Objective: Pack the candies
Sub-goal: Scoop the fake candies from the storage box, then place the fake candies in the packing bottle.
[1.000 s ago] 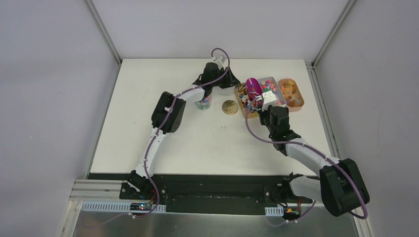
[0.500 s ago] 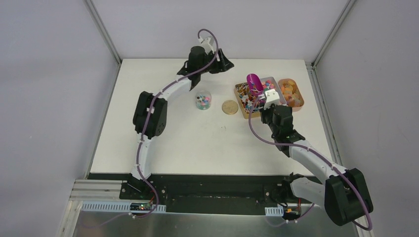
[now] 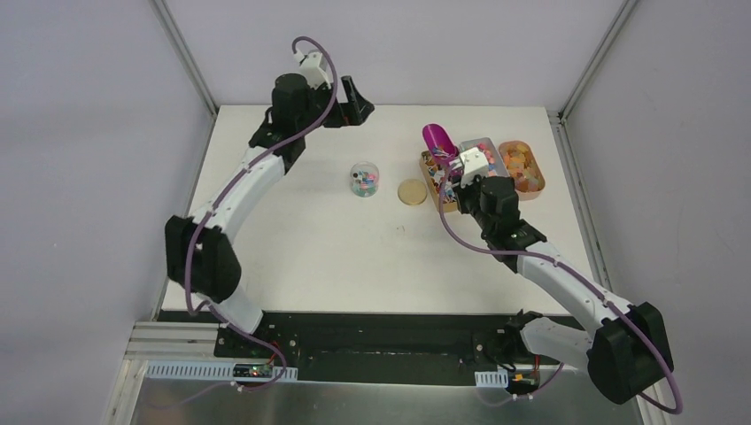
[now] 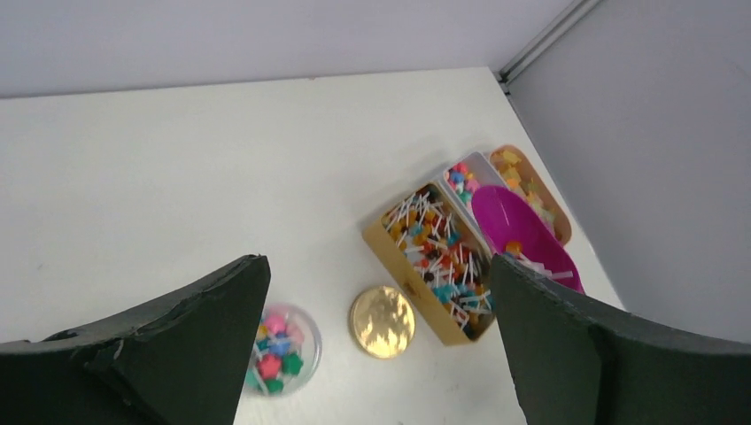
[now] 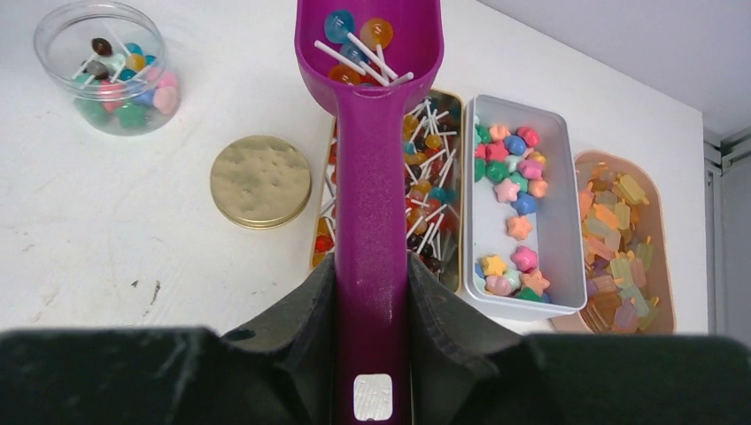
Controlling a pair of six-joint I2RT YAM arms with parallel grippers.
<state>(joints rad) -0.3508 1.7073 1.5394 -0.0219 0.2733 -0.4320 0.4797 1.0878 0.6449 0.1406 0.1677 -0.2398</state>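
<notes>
While the right tool (image 5: 372, 288) is clamped on the handle of the purple scoop (image 5: 370, 168), whose bowl shows four lollipops (image 5: 341, 25), the left tool (image 3: 354, 100) hangs with fingers wide apart above the far edge. A silvery patch on the handle is unreadable. Three trays sit side by side at the far right corner:

- gold tray (image 4: 398, 282), with lollipops
- white tray (image 5: 524, 310), with the candies (image 5: 509, 190)
- peach tray (image 5: 666, 257), with yellow-orange pieces

One clear jar (image 5: 46, 53) holding more candies and one gold lid (image 5: 260, 181) stand left of them on the white table (image 5: 133, 257). Grey walls (image 3: 372, 44) stand around it.
</notes>
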